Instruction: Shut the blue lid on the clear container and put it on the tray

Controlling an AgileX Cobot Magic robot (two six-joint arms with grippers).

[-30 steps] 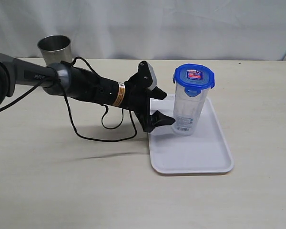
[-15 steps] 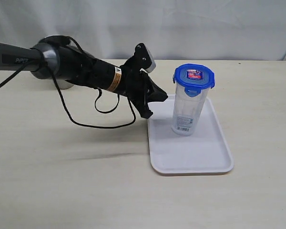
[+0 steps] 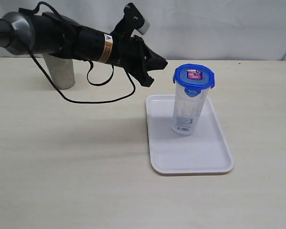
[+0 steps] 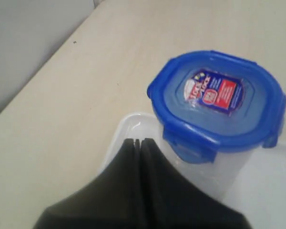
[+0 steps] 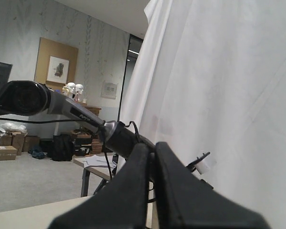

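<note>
The clear container (image 3: pixel 185 112) stands upright on the white tray (image 3: pixel 193 152), its barcode label low on the side. The blue lid (image 3: pixel 193 77) sits on top of it with its red-and-white sticker up. In the left wrist view the blue lid (image 4: pixel 218 102) and clear container (image 4: pixel 214 176) lie just beyond my fingertips, with the tray (image 4: pixel 126 131) rim under them. My left gripper (image 3: pixel 158 64) is shut and empty, raised up and to the left of the lid, apart from it. My right gripper (image 5: pixel 151 149) is shut, empty, and absent from the exterior view.
A grey steel cup (image 3: pixel 62 71) stands at the back left of the table, partly behind the left arm (image 3: pixel 71 40). A black cable (image 3: pixel 97 90) hangs from that arm. A white curtain (image 3: pixel 229 28) closes off the back.
My left gripper has moved away from the container, risen up and back to the left, and shut. The container and lid stay put on the tray.
</note>
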